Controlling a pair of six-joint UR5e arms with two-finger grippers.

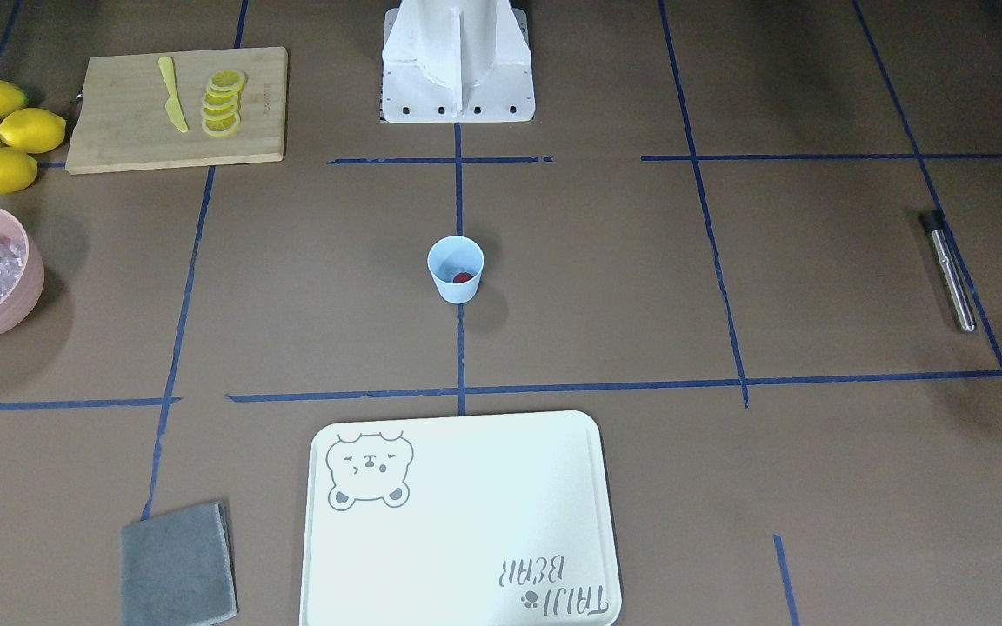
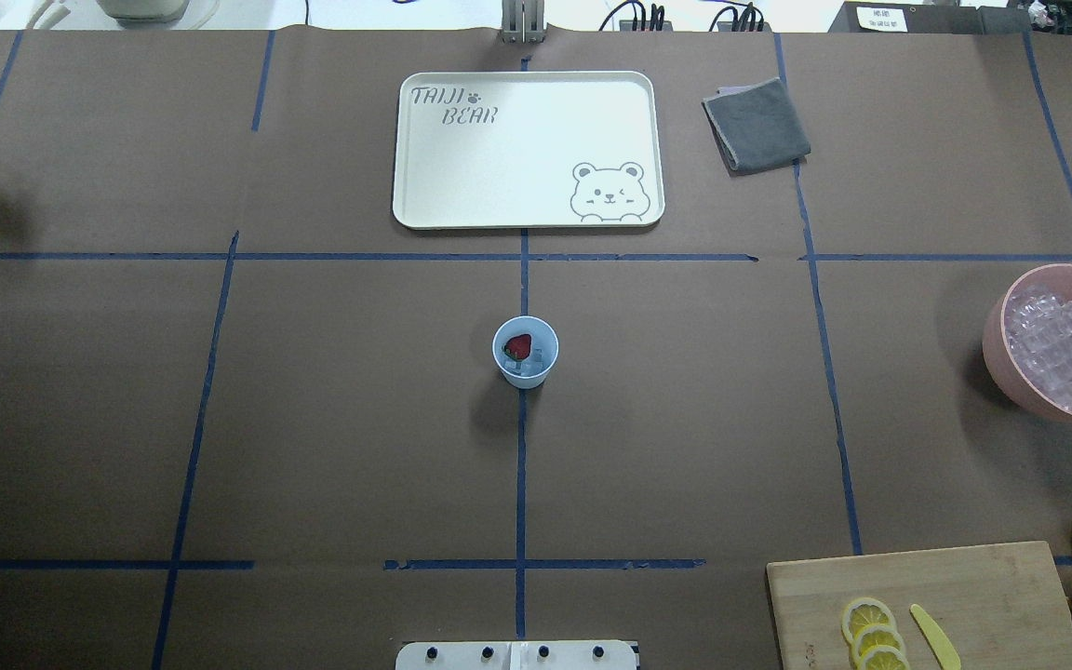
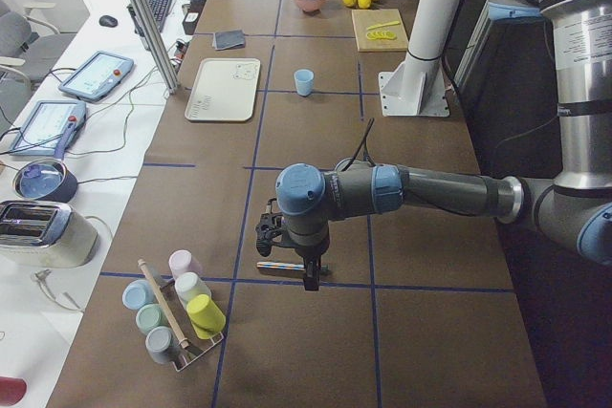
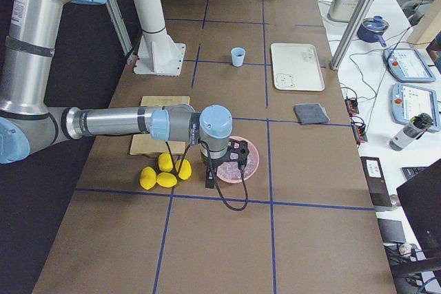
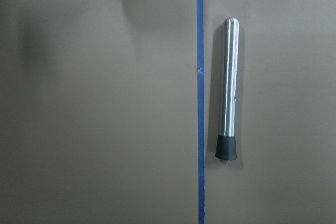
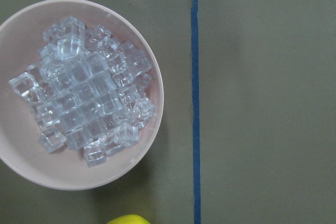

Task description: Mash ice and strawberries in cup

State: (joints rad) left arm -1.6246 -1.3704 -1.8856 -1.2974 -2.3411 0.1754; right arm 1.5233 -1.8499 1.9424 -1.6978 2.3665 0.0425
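The light-blue cup (image 2: 525, 352) stands upright at the table's centre, also in the front view (image 1: 456, 269). Inside it lie a red strawberry (image 2: 518, 346) and a few clear ice cubes (image 2: 537, 360). More ice (image 6: 89, 93) fills a pink bowl (image 6: 152, 66). A steel muddler with a black tip (image 5: 229, 90) lies flat on the table. My left gripper (image 3: 292, 260) hangs above the muddler; I cannot tell whether it is open or shut. My right gripper (image 4: 224, 170) hangs above the pink bowl; I cannot tell its state either.
A white bear tray (image 2: 527, 149) and a grey cloth (image 2: 757, 124) lie at the far side. A cutting board (image 1: 177, 109) holds lemon slices and a yellow knife. Whole lemons (image 1: 5, 130) sit beside it. A rack of cups (image 3: 177, 312) stands at the left end.
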